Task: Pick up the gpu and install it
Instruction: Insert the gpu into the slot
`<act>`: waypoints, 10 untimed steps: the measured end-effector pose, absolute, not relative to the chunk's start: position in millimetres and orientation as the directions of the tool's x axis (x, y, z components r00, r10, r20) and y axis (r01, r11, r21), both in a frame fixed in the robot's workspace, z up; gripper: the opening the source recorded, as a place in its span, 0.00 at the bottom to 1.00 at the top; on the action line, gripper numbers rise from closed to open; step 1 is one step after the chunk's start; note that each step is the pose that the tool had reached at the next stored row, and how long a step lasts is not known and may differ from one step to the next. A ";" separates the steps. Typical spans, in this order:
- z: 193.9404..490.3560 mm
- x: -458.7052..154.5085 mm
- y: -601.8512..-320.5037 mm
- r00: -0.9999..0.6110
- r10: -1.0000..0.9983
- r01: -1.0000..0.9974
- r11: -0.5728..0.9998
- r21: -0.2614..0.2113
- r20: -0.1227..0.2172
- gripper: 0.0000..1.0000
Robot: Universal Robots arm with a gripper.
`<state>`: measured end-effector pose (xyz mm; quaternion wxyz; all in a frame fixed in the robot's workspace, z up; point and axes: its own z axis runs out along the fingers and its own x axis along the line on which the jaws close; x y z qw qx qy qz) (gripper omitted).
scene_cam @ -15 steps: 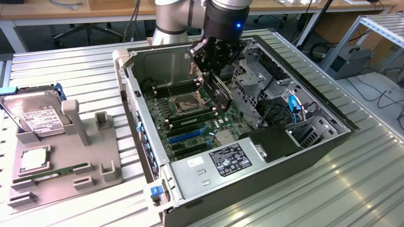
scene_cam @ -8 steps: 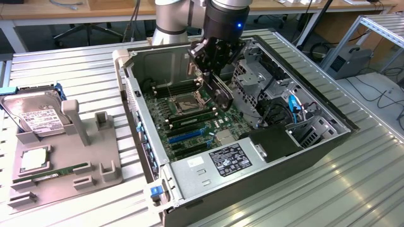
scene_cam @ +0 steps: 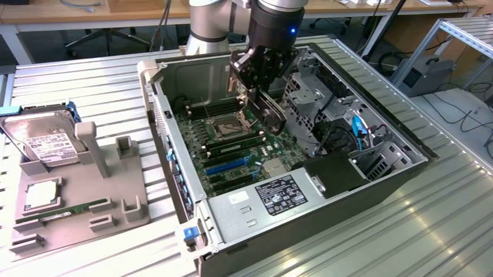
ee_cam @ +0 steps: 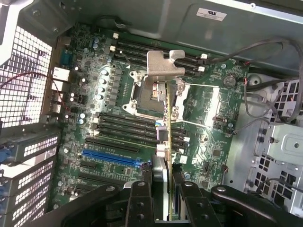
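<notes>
Squarely within the hand [ee_cam: 163, 185], the gpu [scene_cam: 271, 113] edge-on.

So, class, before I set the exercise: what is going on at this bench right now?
The robot arm's gripper is clamped on the gpu and holds it edge-on above the motherboard inside the open computer case. The card's silver bracket is clear of the board, and the card is not seated in a slot. At the exterior view's left, a hard drive and a RAM stick sit in a grey holder.
</notes>
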<state>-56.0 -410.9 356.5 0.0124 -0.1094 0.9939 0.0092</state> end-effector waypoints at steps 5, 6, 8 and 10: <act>356.5 -56.0 -410.9 -0.969 -0.246 -0.246 0.969 0.016 -0.027 0.27; 356.5 -56.0 -410.9 -0.968 -0.251 -0.252 0.968 0.016 -0.027 0.27; 356.5 -56.0 -410.9 -0.964 -0.263 -0.263 0.965 0.016 -0.027 0.27; 356.5 -56.0 -410.9 -0.961 -0.274 -0.274 0.962 0.016 -0.027 0.27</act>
